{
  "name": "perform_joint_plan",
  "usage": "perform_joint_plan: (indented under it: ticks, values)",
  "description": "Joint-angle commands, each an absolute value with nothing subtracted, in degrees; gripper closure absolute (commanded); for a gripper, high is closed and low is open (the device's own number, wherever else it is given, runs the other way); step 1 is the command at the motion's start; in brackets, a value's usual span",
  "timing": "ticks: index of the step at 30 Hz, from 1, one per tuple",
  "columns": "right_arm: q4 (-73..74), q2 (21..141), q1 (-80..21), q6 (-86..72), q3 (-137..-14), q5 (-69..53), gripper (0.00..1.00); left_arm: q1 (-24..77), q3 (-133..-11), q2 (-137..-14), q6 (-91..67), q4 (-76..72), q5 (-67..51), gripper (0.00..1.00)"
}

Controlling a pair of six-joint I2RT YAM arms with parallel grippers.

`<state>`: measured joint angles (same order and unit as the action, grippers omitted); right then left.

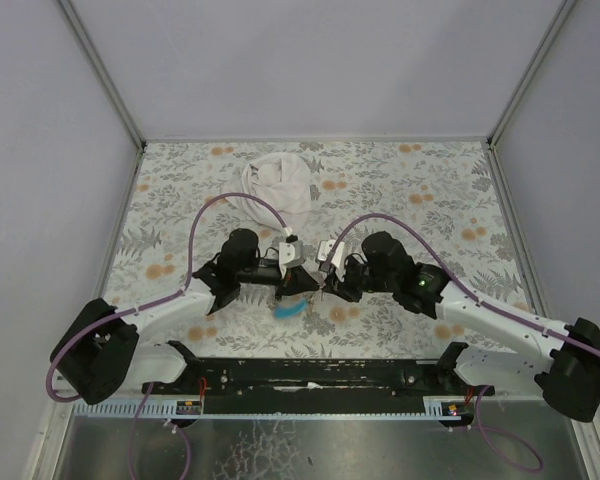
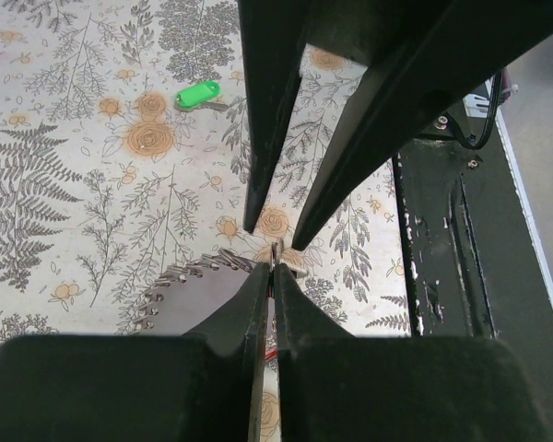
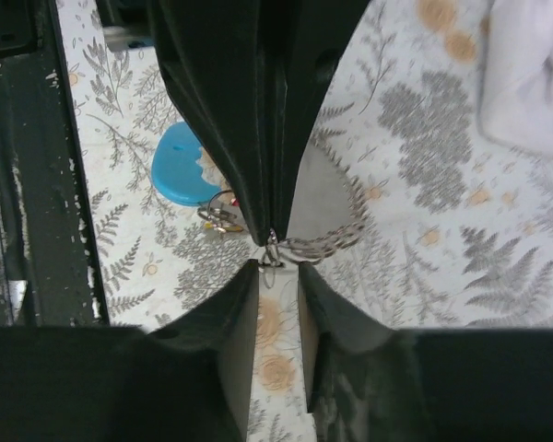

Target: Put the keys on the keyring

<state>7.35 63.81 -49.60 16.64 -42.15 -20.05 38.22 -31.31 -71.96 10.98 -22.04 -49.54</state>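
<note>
Left wrist view: I see my left gripper [image 2: 273, 272] clenched on the keyring [image 2: 274, 250]; the right gripper [image 3: 278, 274] stands slightly parted just beside it; a green key [image 2: 198, 94] lies on the table [image 2: 55, 184], well apart.

The keyring [image 3: 273, 252] is thin gleaming metal; the light-blue piece [image 3: 178, 168] at ten o'clock looks smooth plastic; the white cloth [image 1: 280, 185] soft, crumpled.

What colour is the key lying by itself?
The key is green-headed, clearest in the left wrist view.
</note>
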Motion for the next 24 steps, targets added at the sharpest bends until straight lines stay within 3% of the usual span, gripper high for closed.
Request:
perform_joint_plan:
  ticks: [1, 11, 24]
  values:
    - [1.27, 59.69, -49.8, 17.68, -41.82, -20.9, 0.65, 37.84, -29.83, -70.72, 9.26, -28.6, -49.09, 1.0]
    - [0.73, 57.72, -49.37, 16.36, -38.15, -18.36, 0.64, 36.8, -29.14, -70.23, 8.9, -28.99, -47.33, 1.0]
    - [-3.57, 65.84, -49.68, 8.6, -33.82, -26.48, 0.6, 33.35, -24.78, -66.69, 2.29, -34.03, -28.5, 1.0]
